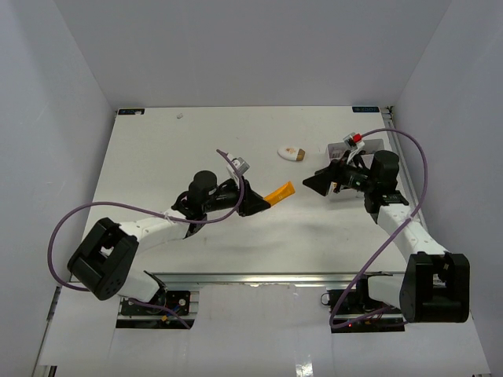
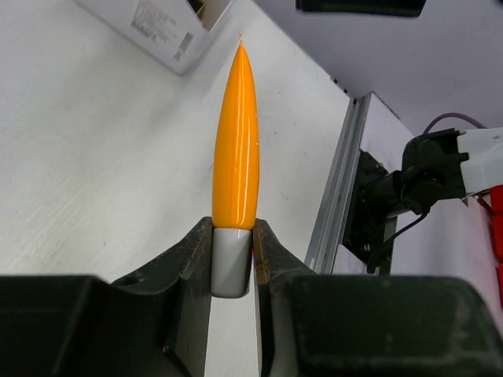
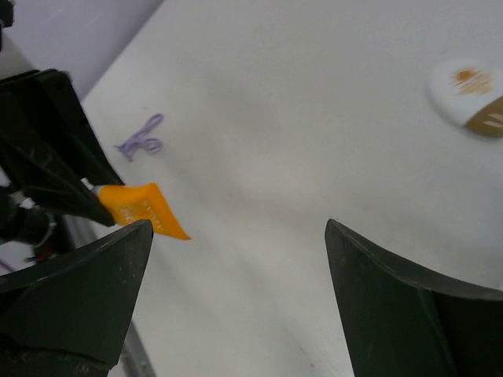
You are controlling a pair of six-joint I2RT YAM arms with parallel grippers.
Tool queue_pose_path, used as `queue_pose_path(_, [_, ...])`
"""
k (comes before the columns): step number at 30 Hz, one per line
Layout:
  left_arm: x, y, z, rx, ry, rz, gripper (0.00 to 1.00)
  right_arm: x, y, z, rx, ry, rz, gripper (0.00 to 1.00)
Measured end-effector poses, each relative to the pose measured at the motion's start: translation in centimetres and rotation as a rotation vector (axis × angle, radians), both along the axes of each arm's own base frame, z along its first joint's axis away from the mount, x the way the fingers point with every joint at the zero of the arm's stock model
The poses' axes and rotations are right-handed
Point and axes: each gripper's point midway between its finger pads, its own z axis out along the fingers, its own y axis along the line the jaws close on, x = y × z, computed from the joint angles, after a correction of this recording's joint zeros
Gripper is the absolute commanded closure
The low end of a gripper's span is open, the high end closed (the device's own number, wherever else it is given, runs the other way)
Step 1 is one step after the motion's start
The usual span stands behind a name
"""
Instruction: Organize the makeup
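Observation:
My left gripper [image 1: 255, 203] is shut on the white cap [image 2: 232, 263] of the orange tube [image 1: 280, 192] and holds it above the table, tail pointing right toward the other arm. In the left wrist view the tube [image 2: 236, 133] stands straight out from the gripper [image 2: 233, 236]. My right gripper [image 1: 318, 182] is open and empty, facing the tube from the right with a gap between. In the right wrist view the gripper [image 3: 240, 236] has wide jaws, with the tube's tail [image 3: 145, 208] beside the left finger. A white oval compact [image 1: 291, 152] lies beyond; it also shows at the right wrist view's top right [image 3: 468, 90]. A purple loop [image 3: 141, 137] lies on the table.
The white tray [image 1: 336, 148] stands at the back right, partly hidden behind my right arm. Its corner shows in the left wrist view [image 2: 157, 23]. The metal rail of the table's near edge [image 2: 338, 196] runs close by.

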Motion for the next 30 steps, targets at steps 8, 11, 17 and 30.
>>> queue_pose_path(8, [-0.5,-0.9,3.4,-0.112,-0.139,-0.067,0.93,-4.8,2.6,1.7,0.191,-0.036,0.284,0.1])
queue_pose_path(11, [-1.0,-1.2,3.9,-0.128,-0.155,-0.099,0.92,-5.7,2.9,2.7,0.19,-0.105,0.358,0.13])
queue_pose_path(17, [-1.3,-1.8,4.3,-0.143,-0.166,-0.141,0.92,-7.2,4.1,2.6,0.184,-0.135,0.464,0.26])
queue_pose_path(30, [-1.8,-2.5,4.5,-0.148,-0.161,-0.188,0.89,-8.0,5.3,3.7,0.176,-0.185,0.55,0.57])
